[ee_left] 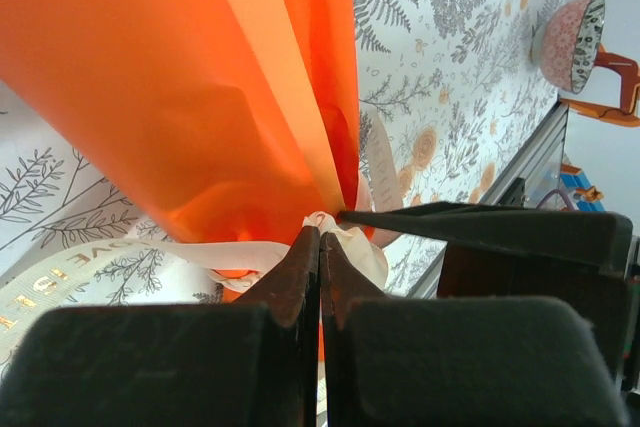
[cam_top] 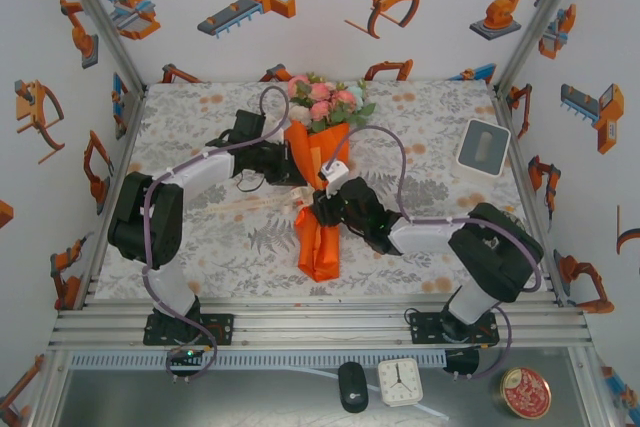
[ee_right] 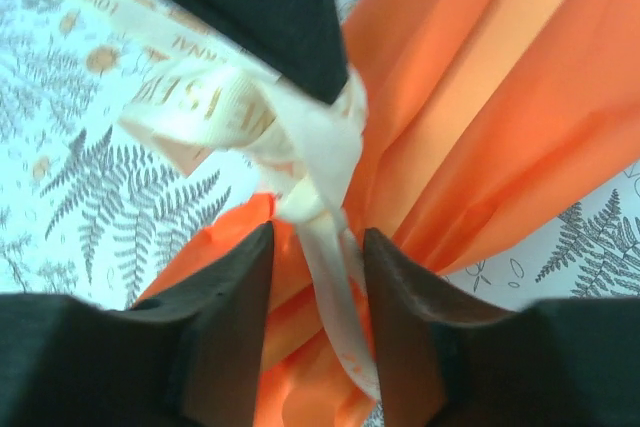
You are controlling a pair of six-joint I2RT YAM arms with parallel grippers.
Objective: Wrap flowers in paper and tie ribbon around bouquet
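Top view, and the bouquet (cam_top: 318,247) lies lengthwise down the middle of the frame on the patterned cloth (cam_top: 200,117). The pink and white flowers (cam_top: 325,97) are at the upper end, and the orange cone tapers toward the bottom. Both arms reach in at its waist, one from each side.

On the left wrist view, the left gripper (ee_left: 320,242) sits low in the centre. Its fingers are pressed together, pinching the cream ribbon (ee_left: 350,247) right against the orange paper (ee_left: 150,77). A loose lettered length of ribbon trails off to the lower left.

Over on the right wrist view, the right gripper (ee_right: 318,237) has its fingers spread at the bottom of the frame. One strand of ribbon hangs down between them, touching neither side firmly. Just above sits the knot (ee_right: 300,205), snug against the paper folds.
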